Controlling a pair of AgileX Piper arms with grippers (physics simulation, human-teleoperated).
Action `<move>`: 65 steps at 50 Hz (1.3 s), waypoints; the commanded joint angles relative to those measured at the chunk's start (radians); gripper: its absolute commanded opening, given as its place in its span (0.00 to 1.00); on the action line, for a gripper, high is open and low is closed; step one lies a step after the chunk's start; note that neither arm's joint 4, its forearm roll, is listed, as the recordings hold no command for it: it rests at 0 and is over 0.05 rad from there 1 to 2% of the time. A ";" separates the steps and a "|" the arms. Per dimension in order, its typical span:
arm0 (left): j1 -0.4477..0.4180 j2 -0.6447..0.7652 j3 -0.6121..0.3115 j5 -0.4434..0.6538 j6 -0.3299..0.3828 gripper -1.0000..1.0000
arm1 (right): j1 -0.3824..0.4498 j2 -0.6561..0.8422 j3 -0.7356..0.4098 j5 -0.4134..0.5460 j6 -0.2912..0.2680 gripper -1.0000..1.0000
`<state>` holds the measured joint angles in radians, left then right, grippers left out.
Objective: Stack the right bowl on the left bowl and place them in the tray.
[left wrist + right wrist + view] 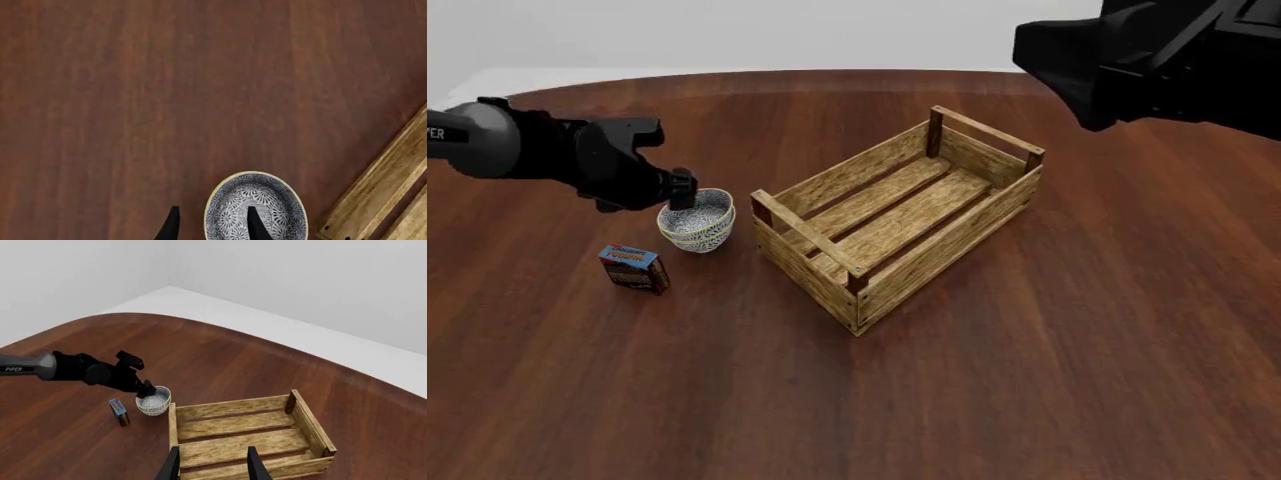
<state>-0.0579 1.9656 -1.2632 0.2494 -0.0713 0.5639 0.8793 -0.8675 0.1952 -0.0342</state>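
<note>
Blue-and-white patterned bowls (698, 222) stand on the table just left of the tray (894, 215); they look like one bowl nested in another. My left gripper (681, 192) is at their left rim. In the left wrist view the left gripper (212, 209) is open, with one finger (257, 225) inside the bowl (267, 200) and the other outside the rim. The tray's corner (373, 200) shows beside it. My right gripper (212, 450) is open and empty, high above the tray (247, 432), which holds nothing. The bowls (153, 401) also show in the right wrist view.
A small blue-and-red box (634, 268) stands on the table in front and to the left of the bowls; it also shows in the right wrist view (119, 411). The right arm (1148, 60) hangs over the table's far right. The dark wood table (1068, 380) lies all around.
</note>
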 commanded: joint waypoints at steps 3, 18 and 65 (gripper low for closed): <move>-0.003 0.041 0.021 -0.035 -0.003 1.00 | 0.001 0.002 0.001 -0.001 -0.001 1.00; -0.004 0.072 0.037 -0.061 -0.005 1.00 | 0.001 0.001 0.000 0.000 -0.002 1.00; -0.024 0.020 0.082 -0.095 -0.083 0.00 | 0.002 -0.016 -0.002 0.009 -0.002 1.00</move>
<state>-0.0773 2.0027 -1.1967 0.1494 -0.1468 0.5658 0.8680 -0.8691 0.2023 -0.0364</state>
